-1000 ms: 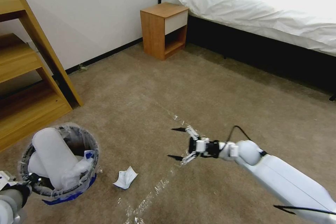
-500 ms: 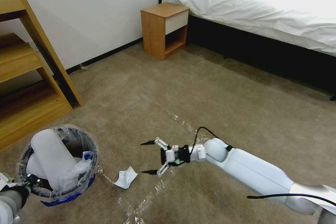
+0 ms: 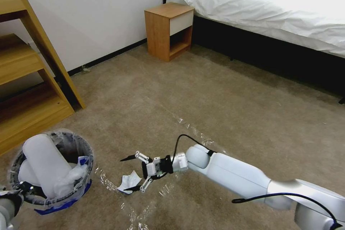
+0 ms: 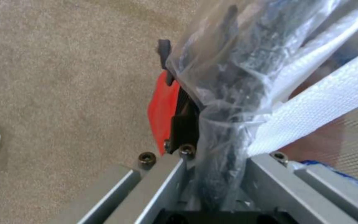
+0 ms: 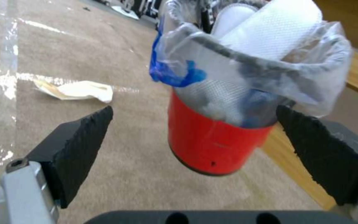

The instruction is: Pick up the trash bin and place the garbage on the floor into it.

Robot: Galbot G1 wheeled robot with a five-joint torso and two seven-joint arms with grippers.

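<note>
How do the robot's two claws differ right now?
The right claw is open, its black tips spread, one of them over a crumpled white paper on the carpet; the left claw is shut on the rim of the trash bin. The right claw sits low by the floor, while the left claw holds the bin off the floor. Both have grey metal fingers.

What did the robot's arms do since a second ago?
The right gripper swept left and down across the beige carpet, fingers open, until one finger is over the crumpled white paper. The left gripper stayed clamped on the red plastic-lined trash bin's rim, and the bin drifted slightly left. The paper hasn't moved.
</note>
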